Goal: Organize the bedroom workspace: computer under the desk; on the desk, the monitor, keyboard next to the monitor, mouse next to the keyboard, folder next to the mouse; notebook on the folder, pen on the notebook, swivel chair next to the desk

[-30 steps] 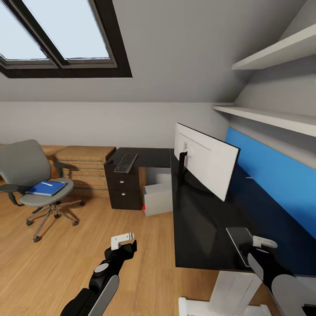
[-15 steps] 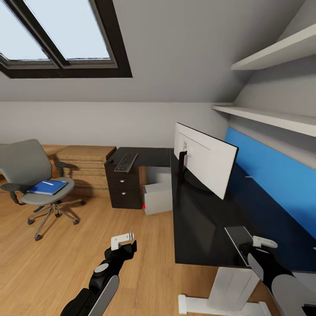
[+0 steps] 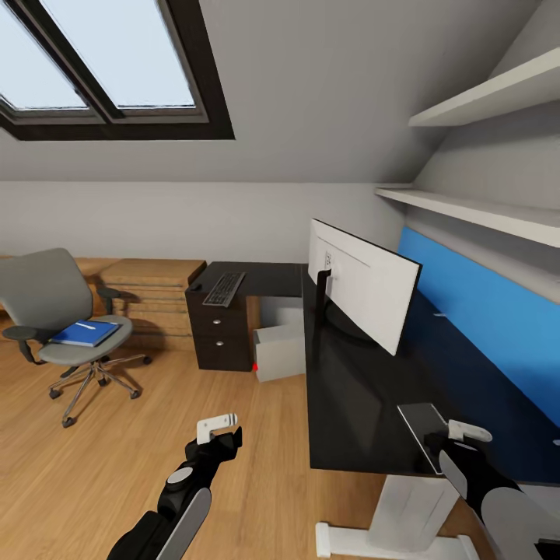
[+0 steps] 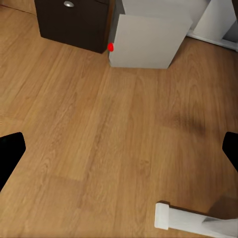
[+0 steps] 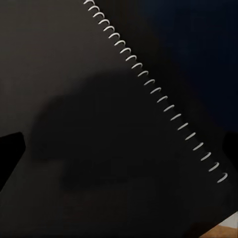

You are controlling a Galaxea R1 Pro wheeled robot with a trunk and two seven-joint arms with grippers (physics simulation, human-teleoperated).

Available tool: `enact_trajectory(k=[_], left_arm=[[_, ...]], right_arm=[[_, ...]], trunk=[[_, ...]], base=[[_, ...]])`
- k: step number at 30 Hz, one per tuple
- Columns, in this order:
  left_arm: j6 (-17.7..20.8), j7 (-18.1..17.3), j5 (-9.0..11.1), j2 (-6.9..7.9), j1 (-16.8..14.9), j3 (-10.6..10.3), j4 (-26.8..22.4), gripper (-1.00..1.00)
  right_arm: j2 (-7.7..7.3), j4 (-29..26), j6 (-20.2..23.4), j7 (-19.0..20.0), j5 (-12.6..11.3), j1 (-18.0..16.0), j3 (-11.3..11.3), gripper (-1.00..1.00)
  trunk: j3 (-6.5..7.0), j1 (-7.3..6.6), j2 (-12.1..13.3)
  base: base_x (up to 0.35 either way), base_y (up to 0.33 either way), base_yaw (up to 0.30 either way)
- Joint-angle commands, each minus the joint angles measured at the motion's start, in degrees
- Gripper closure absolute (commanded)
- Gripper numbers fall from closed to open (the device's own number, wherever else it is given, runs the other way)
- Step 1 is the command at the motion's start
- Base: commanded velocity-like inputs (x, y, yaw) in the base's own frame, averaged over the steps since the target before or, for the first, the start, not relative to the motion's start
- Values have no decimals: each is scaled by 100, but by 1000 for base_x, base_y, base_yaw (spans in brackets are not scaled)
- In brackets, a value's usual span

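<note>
Directly beneath the right end effector (image 3: 459,429) lies the notebook (image 3: 424,424).

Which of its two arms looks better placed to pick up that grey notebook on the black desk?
Probably the right. Its tool hangs directly over the notebook at the desk edge, whose spiral binding shows in the right wrist view. The left tool hangs over bare floor, away from the desk.

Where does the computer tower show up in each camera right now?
Head view: the computer stands on the floor under the desk, beside the dark drawer unit.
Left wrist view: the computer is near the top edge, next to the drawer unit.
Right wrist view: not in it; the notebook lies there.
Shared landmark: the red button on the tower's corner.
</note>
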Motion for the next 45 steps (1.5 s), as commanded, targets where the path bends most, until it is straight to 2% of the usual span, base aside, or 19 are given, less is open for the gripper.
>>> enact_trajectory(k=[1,12,18,27,40,45], left_arm=[[11,52,44,7,-6,-18,-7,-100],[3,46,37,7,-6,-18,128,-100],[2,44,36,7,-6,-18,152,-100],[5,44,29,7,-6,-25,182,-100],[11,35,14,-2,-6,-44,192,-100],[9,35,6,-16,-6,-51,171,-100]], right_arm=[[1,-14,32,-14,-19,-1,-10,-100],[1,-40,18,-10,-21,-1,-10,-100],[1,-51,-215,17,-38,-1,-19,-100],[1,-74,-450,94,-47,-1,-1,-100],[1,-75,-517,119,-40,-1,0,-100],[-14,-68,-539,404,-54,-1,-23,-100]], trunk=[[-7,0,-5],[-7,0,-5],[-7,0,-5],[-7,0,-5],[-7,0,-5],[-7,0,-5]], base=[[0,0,0],[21,0,0],[214,0,0],[41,-23,0],[43,-71,0],[3,-5,0]])
